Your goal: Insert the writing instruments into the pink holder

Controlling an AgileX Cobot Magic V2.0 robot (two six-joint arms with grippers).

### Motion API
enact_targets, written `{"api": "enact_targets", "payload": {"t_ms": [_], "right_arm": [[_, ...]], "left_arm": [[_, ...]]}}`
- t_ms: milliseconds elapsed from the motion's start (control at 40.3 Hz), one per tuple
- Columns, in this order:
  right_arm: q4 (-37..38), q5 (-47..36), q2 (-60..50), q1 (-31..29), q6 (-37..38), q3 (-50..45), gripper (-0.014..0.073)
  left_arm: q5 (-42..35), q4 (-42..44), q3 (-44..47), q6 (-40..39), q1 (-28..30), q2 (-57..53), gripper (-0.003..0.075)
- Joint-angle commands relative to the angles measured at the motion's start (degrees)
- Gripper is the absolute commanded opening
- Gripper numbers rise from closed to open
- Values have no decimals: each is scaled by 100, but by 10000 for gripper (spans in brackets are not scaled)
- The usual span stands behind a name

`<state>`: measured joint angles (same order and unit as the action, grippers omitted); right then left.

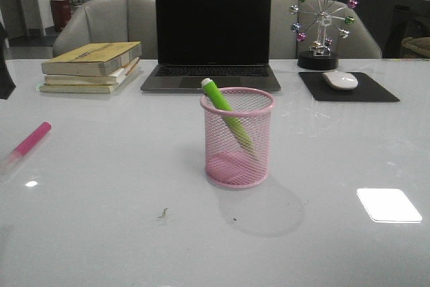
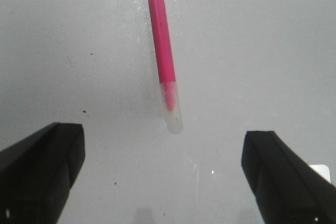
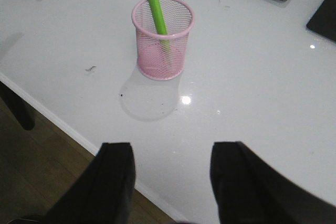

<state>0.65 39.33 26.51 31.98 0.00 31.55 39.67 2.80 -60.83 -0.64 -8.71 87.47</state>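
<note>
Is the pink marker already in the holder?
No, the pink marker lies flat on the table, well left of the pink holder.

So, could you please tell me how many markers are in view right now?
2. The green marker leans inside the pink holder; the pink marker lies flat on the table at the far left, below the left pincer.
</note>
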Motion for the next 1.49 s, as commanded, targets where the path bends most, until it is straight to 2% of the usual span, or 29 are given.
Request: {"api": "enact_targets", "payload": {"t_ms": [0,471,1042,1116,1339,1463], "right_arm": [[81,-386,14,-23,-43,155,446],[81,-386,14,-23,-43,155,446],[81,-379,14,-23,-43,155,446],[81,-379,14,-23,-43,155,446],[81,-379,14,-23,-43,155,446],[81,-379,14,-23,-43,155,446]], "left_arm": [[-101,-1,-619,-19,76,425,656],[289,-280,-2467,-19,361,2394,656],[827,-280,-3642,-19,361,3568,650],[869,-280,-3640,-19,361,3583,606],[1076,-280,-3702,-19,361,3583,328],[1139,-280,-3702,-19,361,3583,205]]}}
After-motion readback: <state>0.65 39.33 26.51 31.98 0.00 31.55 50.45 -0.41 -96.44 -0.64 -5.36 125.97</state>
